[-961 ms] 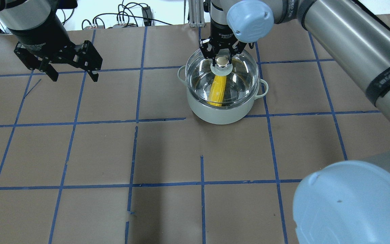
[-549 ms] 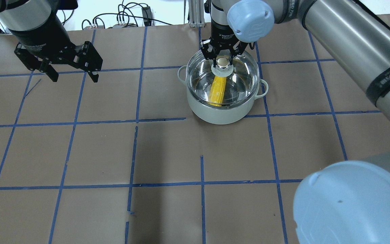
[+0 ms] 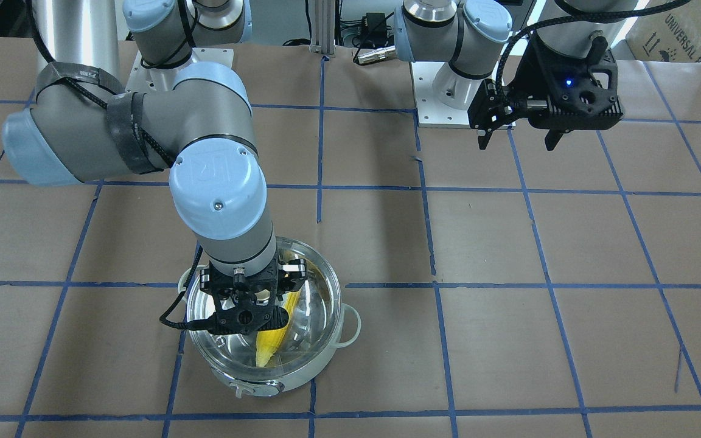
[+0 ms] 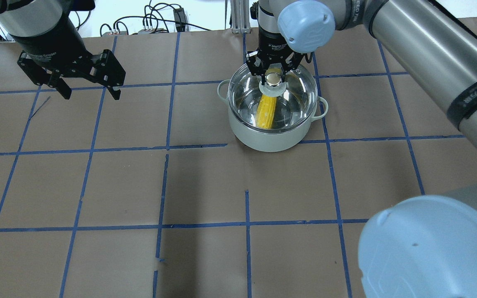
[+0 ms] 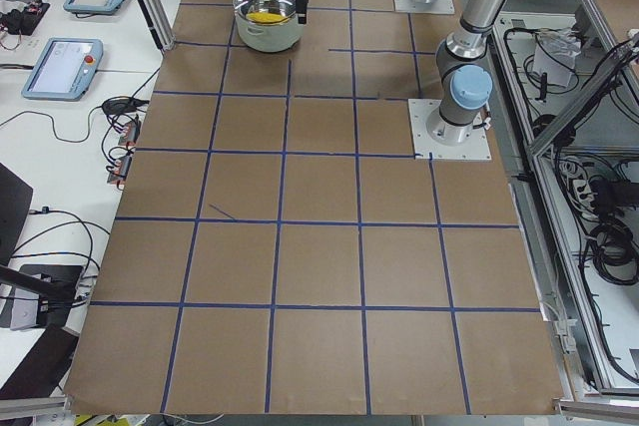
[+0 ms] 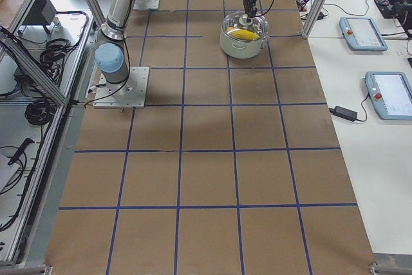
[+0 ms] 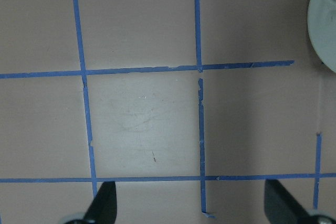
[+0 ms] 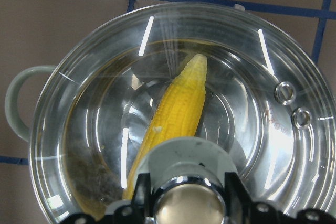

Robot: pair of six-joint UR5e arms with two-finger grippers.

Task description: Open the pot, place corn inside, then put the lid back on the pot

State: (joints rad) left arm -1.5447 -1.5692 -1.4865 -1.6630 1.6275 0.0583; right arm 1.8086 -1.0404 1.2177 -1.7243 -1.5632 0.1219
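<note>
The pot (image 4: 269, 140) stands at the table's far middle, with the yellow corn (image 4: 266, 111) lying inside it. The clear glass lid (image 4: 298, 93) sits over the pot's rim. My right gripper (image 4: 274, 78) is above the pot's centre, shut on the lid's metallic knob. The right wrist view shows the corn (image 8: 173, 114) through the lid (image 8: 273, 98), and the knob between my fingers (image 8: 140, 199). In the front view the right gripper (image 3: 246, 316) covers the lid's centre. My left gripper (image 4: 87, 89) is open and empty, hanging above the table far to the pot's left.
The table is brown paper with a blue tape grid (image 4: 166, 147). The left wrist view shows bare paper and the pot's edge (image 7: 323, 30) at the upper right. Cables (image 4: 155, 22) lie beyond the far edge. The right arm's elbow (image 4: 429, 248) fills the near right corner.
My right gripper has come down a little with the lid, and the lid now sits level on the pot's rim. The left arm has not moved.
</note>
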